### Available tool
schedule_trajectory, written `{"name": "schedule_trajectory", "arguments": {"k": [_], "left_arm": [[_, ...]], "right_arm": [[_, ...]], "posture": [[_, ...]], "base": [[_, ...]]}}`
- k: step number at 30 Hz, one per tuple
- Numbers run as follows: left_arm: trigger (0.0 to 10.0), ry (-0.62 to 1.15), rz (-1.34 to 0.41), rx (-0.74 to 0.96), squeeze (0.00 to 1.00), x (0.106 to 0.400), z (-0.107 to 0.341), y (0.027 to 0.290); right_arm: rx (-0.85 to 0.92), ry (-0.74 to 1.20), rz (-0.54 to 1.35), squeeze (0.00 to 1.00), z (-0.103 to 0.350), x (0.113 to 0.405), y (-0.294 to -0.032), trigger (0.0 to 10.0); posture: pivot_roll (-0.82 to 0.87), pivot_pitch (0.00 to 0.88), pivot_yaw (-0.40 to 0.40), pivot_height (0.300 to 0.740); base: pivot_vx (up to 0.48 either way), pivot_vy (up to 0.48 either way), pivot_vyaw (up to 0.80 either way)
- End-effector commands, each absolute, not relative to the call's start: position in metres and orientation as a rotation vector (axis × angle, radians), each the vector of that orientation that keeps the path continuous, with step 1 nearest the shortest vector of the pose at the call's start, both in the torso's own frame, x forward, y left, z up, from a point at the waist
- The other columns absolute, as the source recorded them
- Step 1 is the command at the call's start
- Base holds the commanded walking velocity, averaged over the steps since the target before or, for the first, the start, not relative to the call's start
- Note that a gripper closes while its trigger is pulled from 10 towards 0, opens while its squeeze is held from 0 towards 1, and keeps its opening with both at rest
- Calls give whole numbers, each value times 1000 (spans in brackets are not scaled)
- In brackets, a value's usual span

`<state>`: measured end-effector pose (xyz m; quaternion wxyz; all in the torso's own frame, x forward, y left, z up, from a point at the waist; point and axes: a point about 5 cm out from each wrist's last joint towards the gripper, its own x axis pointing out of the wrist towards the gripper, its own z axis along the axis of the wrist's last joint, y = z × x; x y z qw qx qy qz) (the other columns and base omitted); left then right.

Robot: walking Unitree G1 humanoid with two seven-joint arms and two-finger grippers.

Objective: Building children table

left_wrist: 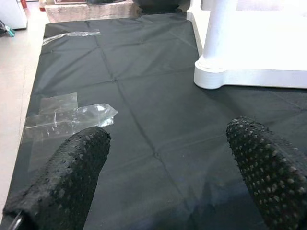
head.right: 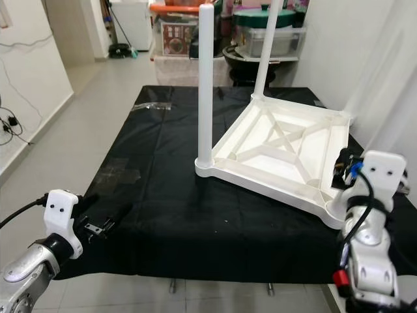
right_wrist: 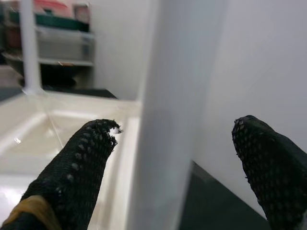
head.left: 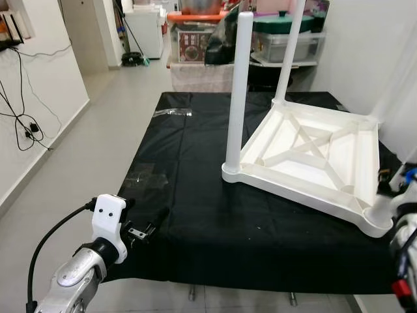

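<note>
A white plastic children's table (head.left: 306, 153) lies upside down on a black cloth (head.left: 195, 215). One white leg (head.left: 238, 91) stands upright in its near left corner. A second leg (head.left: 291, 45) stands at the far corner. My right gripper (head.right: 344, 171) is at the table's near right corner. In the right wrist view it (right_wrist: 176, 128) is open, with another white leg (right_wrist: 175, 96), close and blurred, between its fingers. My left gripper (head.left: 140, 227) hovers open over the cloth near the front left edge, holding nothing; the table's near left corner (left_wrist: 216, 72) lies ahead of it.
Crumpled clear tape (left_wrist: 67, 115) sticks to the cloth left of the table, and another strip (head.left: 172, 112) lies near the far edge. Shelves with storage boxes (head.left: 287, 39) stand behind. A white wall (head.right: 378, 59) runs close on the right. Grey floor (head.left: 98, 143) lies to the left.
</note>
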<state>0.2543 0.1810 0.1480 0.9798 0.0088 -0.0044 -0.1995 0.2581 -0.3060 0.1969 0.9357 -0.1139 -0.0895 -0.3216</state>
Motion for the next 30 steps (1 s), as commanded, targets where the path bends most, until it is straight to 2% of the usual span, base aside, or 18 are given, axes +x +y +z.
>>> {"name": "schedule_trajectory", "arguments": {"k": [1, 7, 9, 10, 11, 12, 13, 16, 20, 21, 22, 23, 26, 30], "left_arm": [[10000, 3, -401, 17, 0, 254, 145, 182], [10000, 8, -403, 11, 0, 252, 144, 181], [10000, 6, -403, 8, 0, 253, 144, 182], [10000, 6, -403, 8, 0, 253, 144, 182], [10000, 3, -402, 8, 0, 254, 145, 182], [10000, -4, -402, 4, 0, 256, 146, 181], [10000, -4, -402, 4, 0, 256, 146, 181], [10000, -11, -406, -1, 0, 257, 147, 180], [10000, -13, -406, 0, 0, 257, 148, 180], [10000, -15, -402, 2, 0, 257, 148, 181], [10000, -15, -402, 2, 0, 257, 148, 181], [10000, -17, -399, 2, 0, 257, 148, 182], [10000, -21, -394, 4, 0, 257, 149, 182], [10000, -29, -393, 4, 0, 258, 150, 181]], "right_arm": [[-250, -189, -675, 1000, 199, 256, -302, 10000], [-259, -175, -777, 1000, 194, 232, -300, 10000], [-195, -244, -641, 1000, 199, 233, -280, 10000], [-195, -244, -641, 1000, 199, 233, -280, 10000], [-154, -267, -524, 1000, 201, 237, -264, 10000], [-109, -287, -308, 1000, 202, 243, -234, 10000], [-109, -287, -308, 1000, 202, 243, -234, 10000], [-88, -278, -90, 1000, 201, 246, -198, 10000], [-84, -257, -39, 1000, 200, 249, -191, 10000], [-76, -231, 43, 667, 198, 254, -180, 10000], [-76, -231, 43, 667, 198, 254, -180, 10000], [-84, -215, 89, 0, 196, 260, -174, 10000], [-107, -179, 143, 0, 191, 271, -171, 10000], [-138, -147, 120, 0, 187, 287, -174, 10000]], "posture": [[1, 0, -13, 740], [0, 0, -14, 740], [-7, 0, -13, 740], [-7, 0, -13, 740], [-7, 0, -13, 740], [-8, 0, -11, 740], [-8, 0, -11, 740], [-4, 0, -14, 740], [3, 0, -16, 740], [9, 0, -20, 740], [9, 0, -20, 740], [15, 0, -24, 740], [24, 0, -29, 740], [27, 0, -26, 740]], "base": [[0, 0, 0], [0, 0, 0], [0, 0, 0], [0, 0, 0], [0, 0, 0], [0, 0, 0], [0, 0, 0], [0, 0, 0], [0, 0, 0], [0, 0, 0], [0, 0, 0], [0, 0, 0], [0, 0, 0], [0, 0, 0]]}}
